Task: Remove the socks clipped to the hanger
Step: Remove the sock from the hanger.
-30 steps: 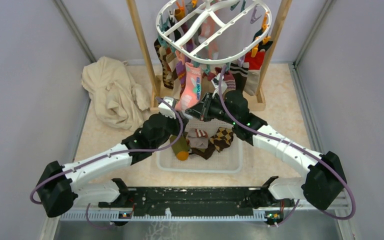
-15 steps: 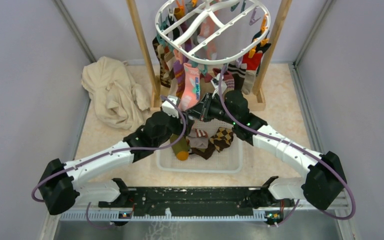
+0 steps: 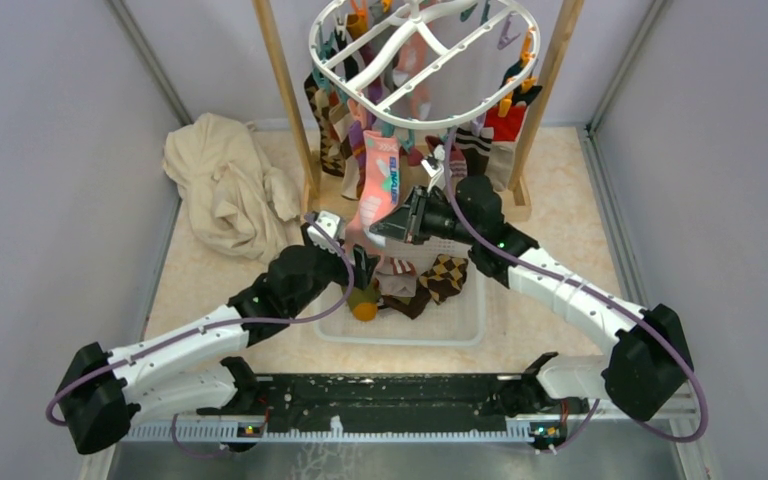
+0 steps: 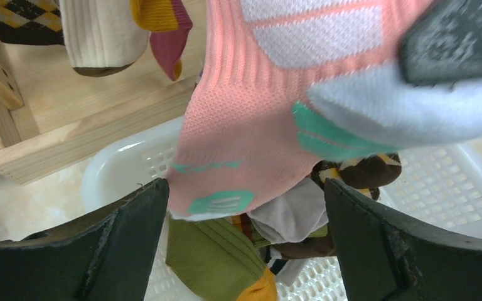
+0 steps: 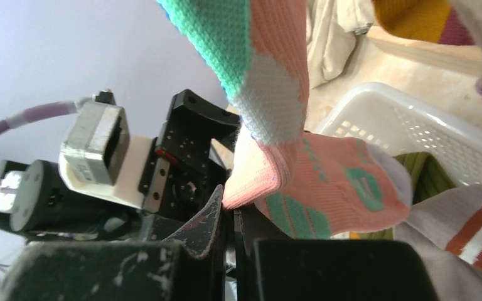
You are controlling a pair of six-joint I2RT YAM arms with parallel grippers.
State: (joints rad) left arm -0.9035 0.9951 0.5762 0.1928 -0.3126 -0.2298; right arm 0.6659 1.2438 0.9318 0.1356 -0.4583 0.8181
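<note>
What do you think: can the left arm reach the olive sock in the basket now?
Probably yes: the left gripper is open over the white basket, the olive sock lying below its jaws. Only the pink sock, pinched by the right gripper, hangs partly in between.

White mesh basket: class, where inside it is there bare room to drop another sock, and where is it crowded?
Bare mesh lies along the near rim and in the near right corner of the white mesh basket, beside the brown argyle sock. Crowded: the far half, where the olive sock with orange toe and grey striped sock pile under the hanging pink sock.
</note>
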